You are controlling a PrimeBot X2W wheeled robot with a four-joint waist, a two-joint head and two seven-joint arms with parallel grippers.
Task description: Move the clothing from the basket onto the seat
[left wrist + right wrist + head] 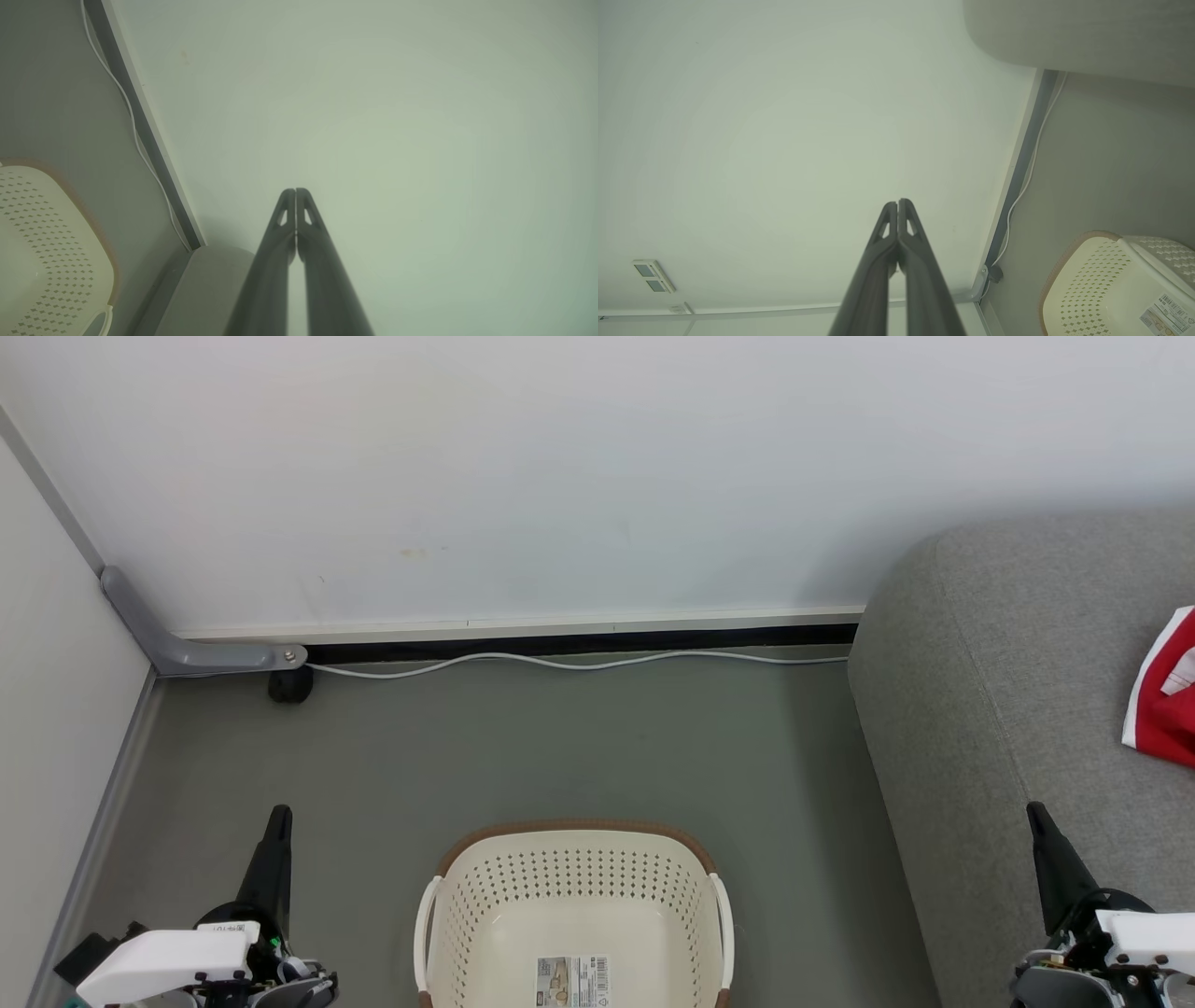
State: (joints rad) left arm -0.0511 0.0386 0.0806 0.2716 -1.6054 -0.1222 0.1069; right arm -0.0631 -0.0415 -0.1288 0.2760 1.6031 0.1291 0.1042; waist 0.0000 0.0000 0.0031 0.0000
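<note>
The cream basket (485, 896) stands on the floor at the bottom centre, with nothing in it but the paper label (571, 982) on its bottom. Red clothing (1167, 705) with white trim lies on the grey seat (980, 709) at the right edge, partly cut off. My left gripper (278, 821) rests shut at the lower left, left of the basket. My right gripper (1038, 817) rests shut at the lower right, over the seat's front edge. The wrist views show each pair of fingers pressed together, the left (295, 192) and the right (898, 203), pointing at the white wall. The basket (51, 252) (1106, 284) shows in both.
A white cable (579, 663) runs along the skirting at the foot of the white wall. A grey bracket (177, 649) with a black caster (290, 684) sits in the far left corner. Grey-green floor (579, 747) lies open between basket and wall. A wall socket (653, 276) shows low left.
</note>
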